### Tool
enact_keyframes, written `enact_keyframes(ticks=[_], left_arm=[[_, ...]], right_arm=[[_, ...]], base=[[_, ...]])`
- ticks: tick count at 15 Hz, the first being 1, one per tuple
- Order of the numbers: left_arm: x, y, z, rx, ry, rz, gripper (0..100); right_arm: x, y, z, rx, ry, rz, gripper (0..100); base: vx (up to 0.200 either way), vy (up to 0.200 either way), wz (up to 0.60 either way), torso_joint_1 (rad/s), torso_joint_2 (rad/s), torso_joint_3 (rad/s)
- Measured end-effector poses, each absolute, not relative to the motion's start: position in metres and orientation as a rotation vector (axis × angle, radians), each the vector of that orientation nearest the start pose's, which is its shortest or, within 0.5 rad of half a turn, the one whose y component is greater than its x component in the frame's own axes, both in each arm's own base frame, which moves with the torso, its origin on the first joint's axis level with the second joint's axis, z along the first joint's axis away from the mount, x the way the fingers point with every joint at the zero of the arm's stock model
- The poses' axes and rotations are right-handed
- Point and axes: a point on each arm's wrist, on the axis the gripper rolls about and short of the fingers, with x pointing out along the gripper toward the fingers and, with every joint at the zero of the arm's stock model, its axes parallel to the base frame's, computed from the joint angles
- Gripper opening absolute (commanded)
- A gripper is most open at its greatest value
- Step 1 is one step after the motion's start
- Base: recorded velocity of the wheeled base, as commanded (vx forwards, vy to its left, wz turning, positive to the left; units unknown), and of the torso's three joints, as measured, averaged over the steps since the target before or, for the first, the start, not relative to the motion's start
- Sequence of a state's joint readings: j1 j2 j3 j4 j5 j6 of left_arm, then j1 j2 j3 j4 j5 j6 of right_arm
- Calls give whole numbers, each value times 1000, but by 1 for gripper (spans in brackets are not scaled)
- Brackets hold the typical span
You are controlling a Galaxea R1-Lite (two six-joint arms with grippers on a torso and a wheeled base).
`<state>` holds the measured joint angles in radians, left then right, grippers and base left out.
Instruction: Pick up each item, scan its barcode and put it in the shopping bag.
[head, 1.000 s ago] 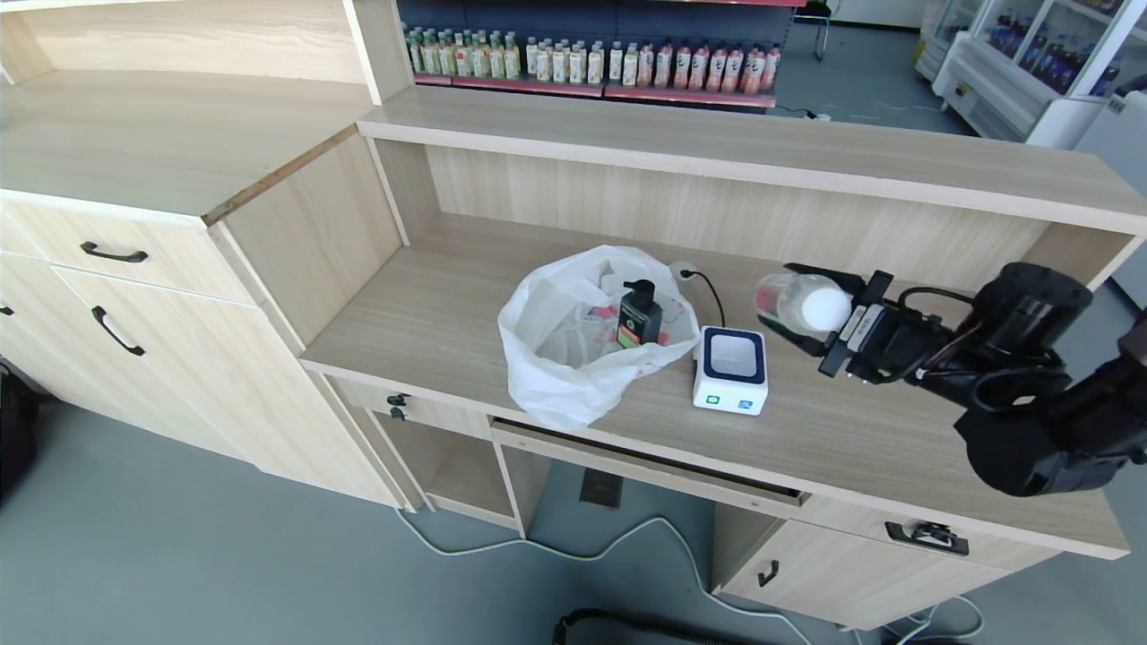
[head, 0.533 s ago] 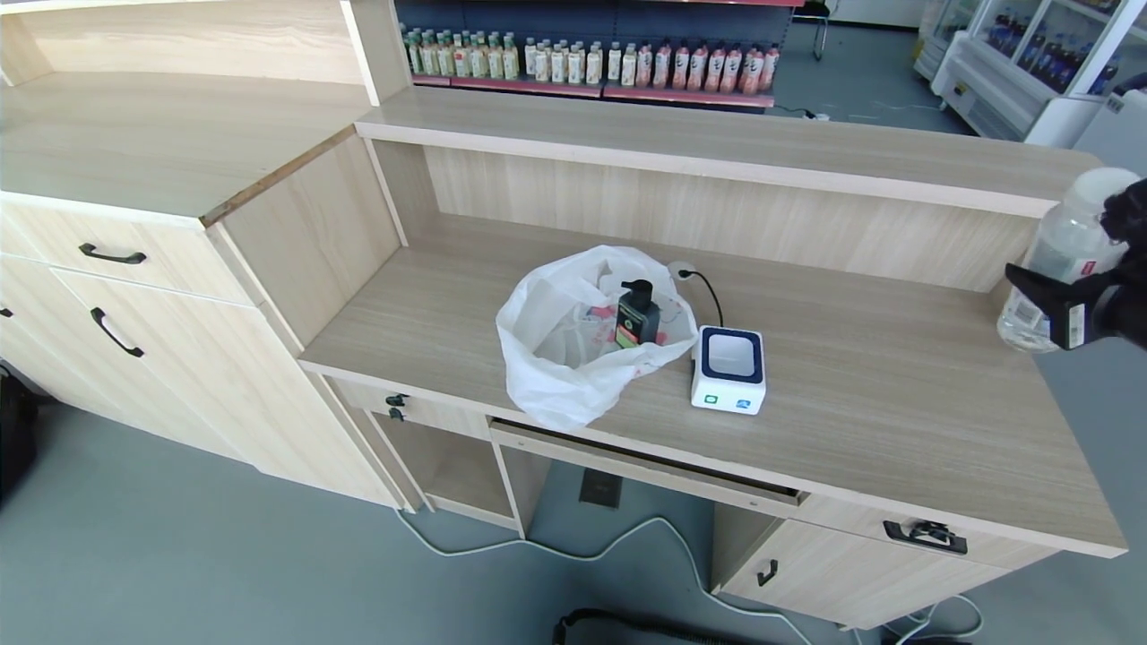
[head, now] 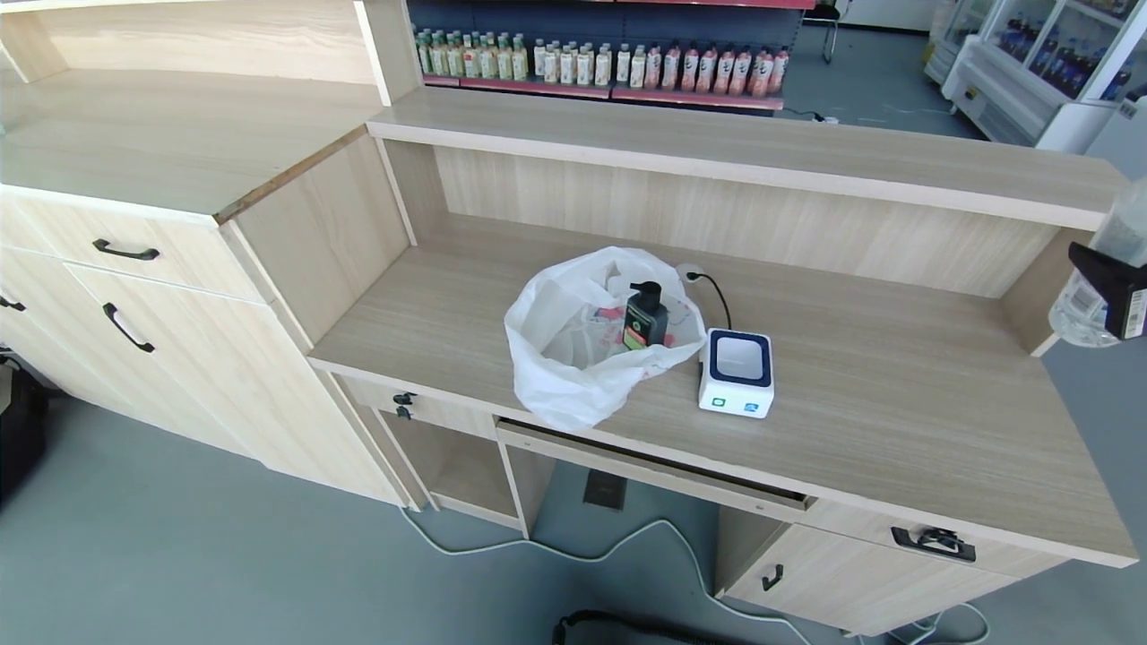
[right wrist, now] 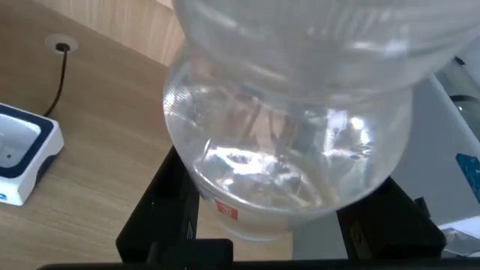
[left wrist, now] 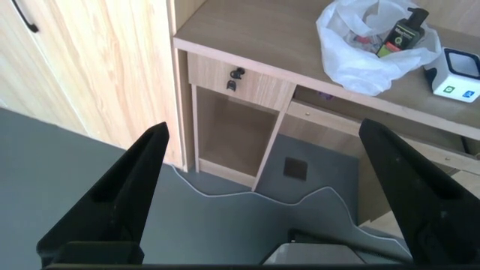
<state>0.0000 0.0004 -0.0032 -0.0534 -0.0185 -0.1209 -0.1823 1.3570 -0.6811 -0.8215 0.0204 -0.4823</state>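
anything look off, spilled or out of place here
Nothing looks spilled or damaged. One oddity: the right gripper holds the clear bottle up at the counter's far right end, well away from the scanner and the shopping bag. The bag's slumped front seems to reach the counter's front edge.

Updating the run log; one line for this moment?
right gripper: shut on clear plastic bottle, at wooden counter end; left gripper: open; white plastic bag: holds black pump bottle
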Motion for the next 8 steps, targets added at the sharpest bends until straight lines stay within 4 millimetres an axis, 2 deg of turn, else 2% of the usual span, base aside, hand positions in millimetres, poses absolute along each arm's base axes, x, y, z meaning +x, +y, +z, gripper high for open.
enact_keyframes(ticks=[8], left_arm=[[-23,0,82,-120,-55,-22,100]], right_arm=[[236,-1,252,-497,-182,-34,0]], base=[[0,0,600,1,2,4]])
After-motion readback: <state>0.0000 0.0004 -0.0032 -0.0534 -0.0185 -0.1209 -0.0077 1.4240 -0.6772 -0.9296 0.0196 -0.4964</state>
